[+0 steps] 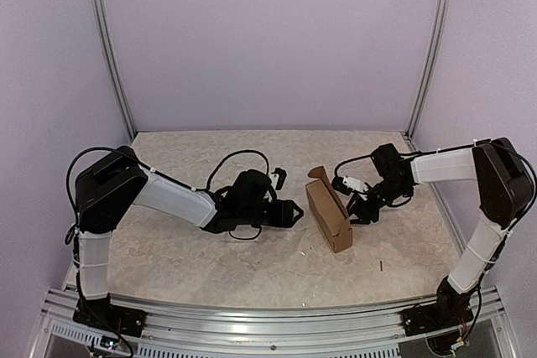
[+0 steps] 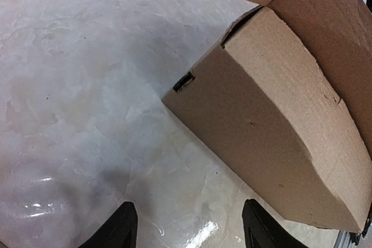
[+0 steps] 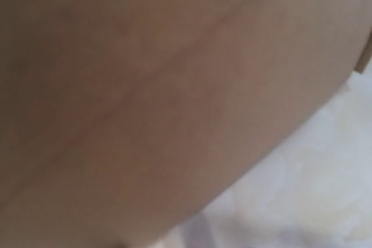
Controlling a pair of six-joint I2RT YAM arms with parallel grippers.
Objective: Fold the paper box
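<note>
— While our left hand (image 2: 189,233) hangs open over the pale marbled table (image 1: 193,262), where is the plain brown cardboard paper box (image 1: 329,214)?
— Just right of it, centre-right in the top view. Its long axis runs from upper left to lower right, and one flap is raised at the upper end. Our right hand (image 1: 362,209) is nearer, against the other side. We cannot tell whether it grips.

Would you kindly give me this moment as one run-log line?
box: formed, far end open | left claw: open, near box | right claw: at box, grip unclear

Soft even light, table (image 2: 87,85) glare, right wrist blurred
</note>
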